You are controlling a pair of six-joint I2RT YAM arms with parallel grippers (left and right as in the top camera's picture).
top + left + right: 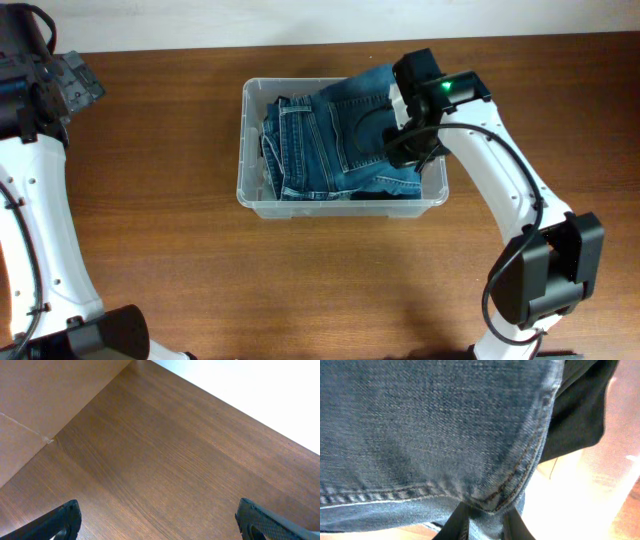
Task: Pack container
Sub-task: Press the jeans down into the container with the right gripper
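The clear plastic container stands on the table at the middle back, with folded blue jeans piled in it and rising above the rim at the right. My right gripper is over the container's right end, its fingers closed on a fold of the jeans; in the right wrist view the two dark fingertips pinch the denim near a stitched seam. My left gripper is open and empty above bare table at the far left.
The wooden table runs around the container. A dark cloth shows beside the jeans in the right wrist view. A cardboard-coloured surface lies at the left of the left wrist view.
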